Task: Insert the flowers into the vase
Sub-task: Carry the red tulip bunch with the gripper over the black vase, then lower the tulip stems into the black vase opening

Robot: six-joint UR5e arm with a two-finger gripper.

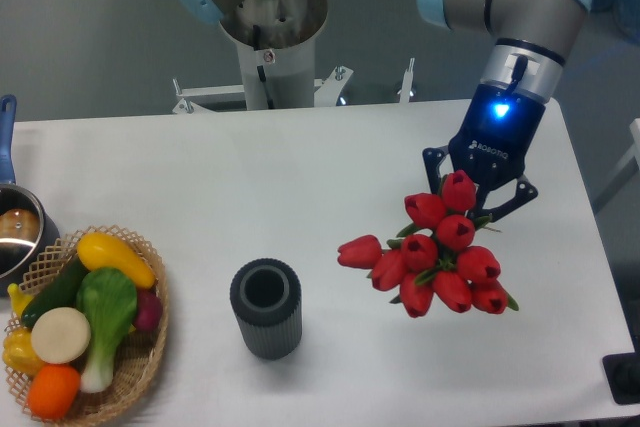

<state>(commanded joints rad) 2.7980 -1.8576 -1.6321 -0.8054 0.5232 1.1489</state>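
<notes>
Carry step, I'd say: the black two-finger gripper (478,199) is clamped on the bunch of red tulip buds (435,259), at 3 o'clock from the ribbed dark grey cylindrical vase (266,308) on the white bench (300,177). Next: centre stems over its mouth, then lower.

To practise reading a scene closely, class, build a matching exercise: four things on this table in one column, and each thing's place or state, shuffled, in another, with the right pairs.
Things:
1. flowers
2. vase
3. wicker basket
4. metal pot

Places or states:
A. at the left edge, partly cut off, blue handle
B. held at the gripper, over the table's right side
C. upright and empty, near the front middle
D. front left, filled with toy vegetables

Pairs: 1-B, 2-C, 3-D, 4-A
</notes>
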